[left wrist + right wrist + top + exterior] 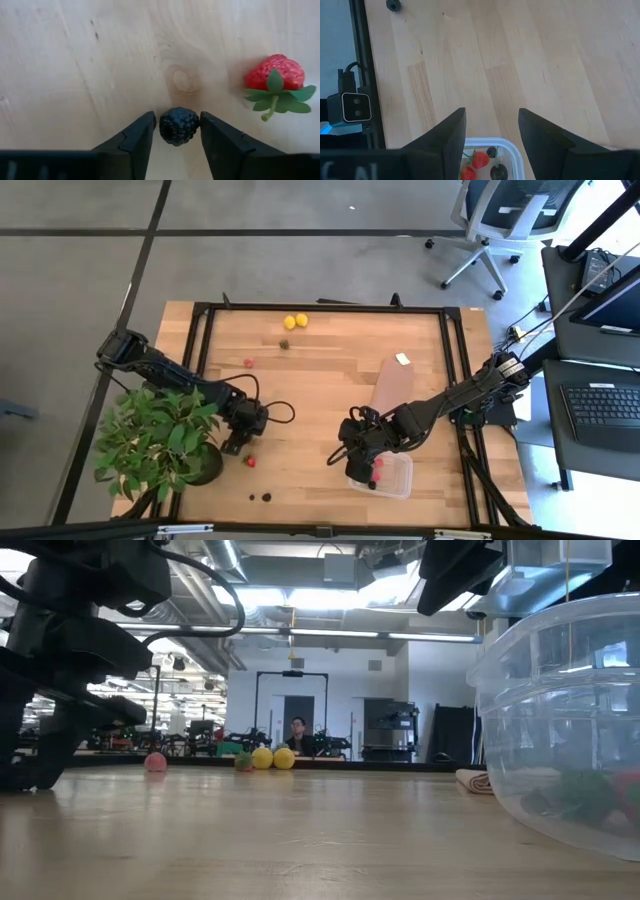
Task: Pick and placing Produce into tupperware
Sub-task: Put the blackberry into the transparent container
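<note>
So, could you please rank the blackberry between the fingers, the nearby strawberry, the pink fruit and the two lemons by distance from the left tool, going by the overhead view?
1. Blackberry, between the left tool's fingers.
2. Strawberry, just beside it, toward the table's near edge.
3. Pink fruit, mid-table, farther back.
4. Lemons, by the far edge.

Dark blackberry [178,125], red strawberry [275,75] with green leaves, pale wood table [100,65], yellow lemons [295,321].
</note>
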You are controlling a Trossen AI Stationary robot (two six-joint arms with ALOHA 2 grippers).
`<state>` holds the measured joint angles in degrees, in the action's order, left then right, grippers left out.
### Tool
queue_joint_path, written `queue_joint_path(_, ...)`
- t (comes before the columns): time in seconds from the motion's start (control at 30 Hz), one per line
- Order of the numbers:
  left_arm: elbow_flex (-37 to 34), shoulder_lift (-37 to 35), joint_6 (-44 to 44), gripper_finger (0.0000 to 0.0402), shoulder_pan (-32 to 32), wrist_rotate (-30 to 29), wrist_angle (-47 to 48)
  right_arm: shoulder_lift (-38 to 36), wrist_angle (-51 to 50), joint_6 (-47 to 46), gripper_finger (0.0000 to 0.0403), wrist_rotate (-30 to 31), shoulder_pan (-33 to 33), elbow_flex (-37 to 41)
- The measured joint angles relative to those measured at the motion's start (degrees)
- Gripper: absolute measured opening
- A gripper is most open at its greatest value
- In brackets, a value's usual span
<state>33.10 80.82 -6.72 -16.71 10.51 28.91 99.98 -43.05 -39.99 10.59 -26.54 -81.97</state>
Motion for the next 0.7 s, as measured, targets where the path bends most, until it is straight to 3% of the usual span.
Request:
queue_joint_path(0.27, 0.0, 0.0, -0.2, 0.0096, 0.1, -0.4, -0.5, 0.0, 0.0, 0.0, 0.0184, 0.0, 0.0, 0.0)
queue_joint_path(0.43, 0.0, 0.0, -0.2, 0.0103, 0.1, -0.4, -1.4, 0.0, 0.0, -0.5, 0.0184, 0.0, 0.0, 0.0)
queue_joint_path(0.57, 1.2, 0.2, -0.6, 0.0101, 1.0, -0.6, -0.9, 0.0, 0.1, -9.4, 0.0184, 0.0, 0.3, 0.0)
queue_joint_path(0.7, 5.6, 0.3, 1.2, 0.0082, 3.5, -5.5, -1.2, 0.0, 0.8, -22.9, 0.0184, 0.4, 2.9, 0.0)
